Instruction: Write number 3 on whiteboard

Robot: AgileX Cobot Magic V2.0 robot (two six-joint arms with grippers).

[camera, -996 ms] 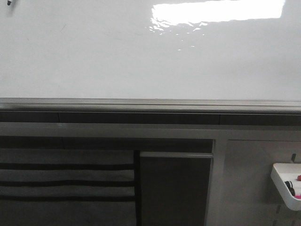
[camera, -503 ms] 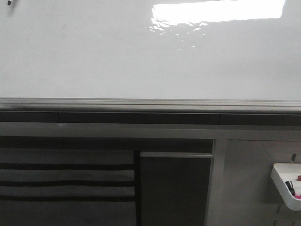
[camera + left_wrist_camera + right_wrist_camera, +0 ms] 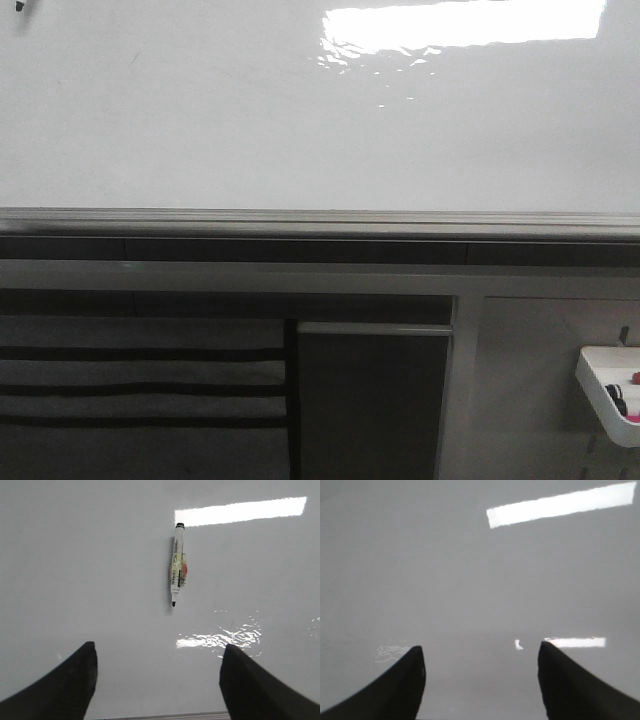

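Whiteboard unmarked, marker lying lengthwise, tip toward left end effector, both end effectors spread, empty

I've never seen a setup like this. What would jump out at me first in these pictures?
Mostly the big glossy whiteboard, which fills the upper half of the front view and mirrors a bright ceiling light near its top right. In the left wrist view a single marker pen lies on the blank board beyond the open left gripper. No digit is drawn yet.
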